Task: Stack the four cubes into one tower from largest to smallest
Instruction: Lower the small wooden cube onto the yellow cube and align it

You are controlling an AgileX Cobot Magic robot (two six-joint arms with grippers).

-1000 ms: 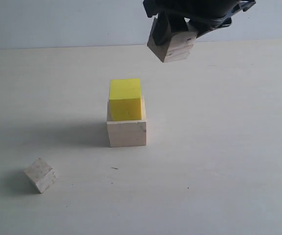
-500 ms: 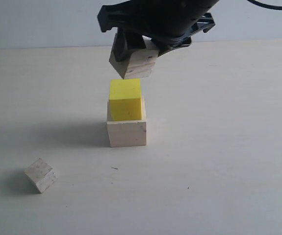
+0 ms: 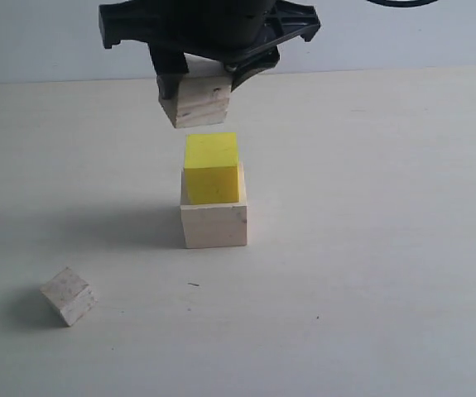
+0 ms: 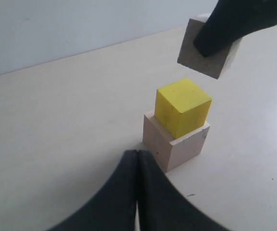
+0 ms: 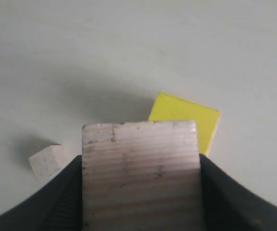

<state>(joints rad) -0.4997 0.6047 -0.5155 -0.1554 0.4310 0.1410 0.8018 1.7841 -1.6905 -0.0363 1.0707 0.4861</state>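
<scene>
1. The right gripper (image 3: 200, 83) is pinching the grainy wood cube (image 3: 194, 106) by two opposite faces. It hangs in the air just above the yellow cube (image 3: 212, 169), not touching it. Yellow sits on the big pale cube (image 3: 213, 225), so that's my tower so far.
2. Main worry: in the exterior view the held cube looks a bit left of yellow and slightly tilted. In the right wrist view yellow pokes out past one side of it. If I let go like this, I reckon it lands with overhang and tips off.
3. Coming down crooked could also catch an edge of yellow and shove it. Yellow looks roughly centred on the base, but there's not much margin.
4. The left gripper (image 4: 137, 192) is pressed together with nothing in it. It's pointing at the stack but apart from it, so it's not in my way.
5. The small whitish cube (image 3: 69, 295) lies on the table (image 3: 370, 248), well apart from the stack at front left. Nothing is blocking the drop.
</scene>
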